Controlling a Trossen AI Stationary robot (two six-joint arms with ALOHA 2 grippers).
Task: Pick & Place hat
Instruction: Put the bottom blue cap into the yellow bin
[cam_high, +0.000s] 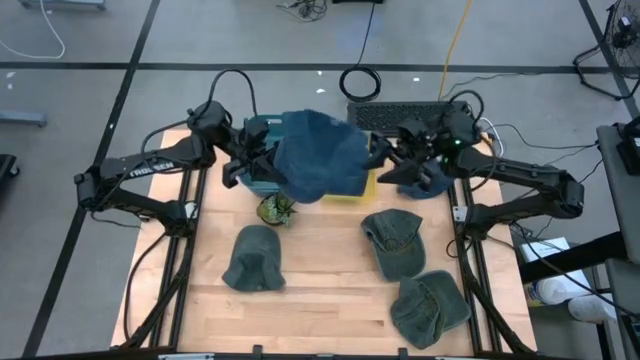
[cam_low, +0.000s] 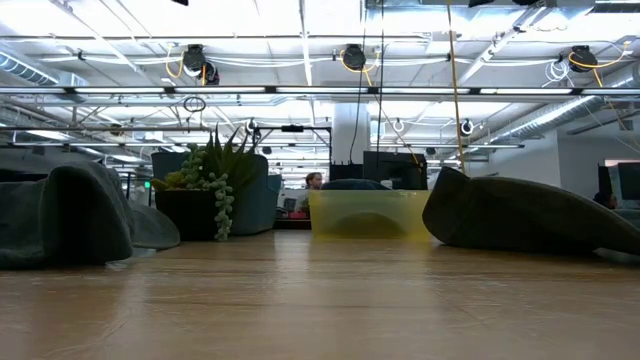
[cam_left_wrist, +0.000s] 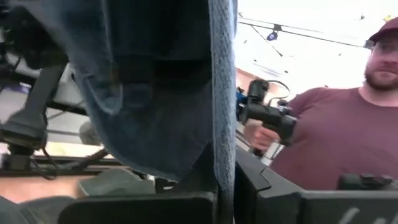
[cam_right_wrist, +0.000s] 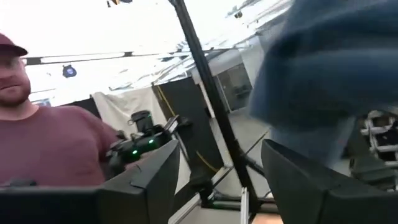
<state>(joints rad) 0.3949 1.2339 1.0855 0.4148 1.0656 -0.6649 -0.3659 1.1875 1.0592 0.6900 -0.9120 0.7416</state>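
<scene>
A blue hat (cam_high: 318, 152) hangs in the air over the bins at the table's far middle, between my two grippers. My left gripper (cam_high: 258, 158) is at its left side and shut on it; in the left wrist view the blue cloth (cam_left_wrist: 155, 81) hangs right before the fingers. My right gripper (cam_high: 385, 160) is open at the hat's right side, and the hat (cam_right_wrist: 329, 68) shows just beyond one finger. Three dark green hats (cam_high: 255, 258) (cam_high: 393, 240) (cam_high: 430, 305) lie crown-up on the table. The blue hat is outside the low view. My left gripper pinches the blue hat's edge (cam_left_wrist: 222, 149) between its two fingers, coming level from the table's left side. The hat hangs clear of the table and spreads toward the right arm. My right gripper: I cannot tell whether its fingers touch the hat.
A yellow bin (cam_high: 352, 188) and a teal bin (cam_high: 258, 128) stand under the hat at the far side, with a small potted plant (cam_high: 277, 208) in front of them. A keyboard (cam_high: 400, 115) lies behind. A person in a maroon shirt (cam_left_wrist: 336, 137) stands at the table's near side.
</scene>
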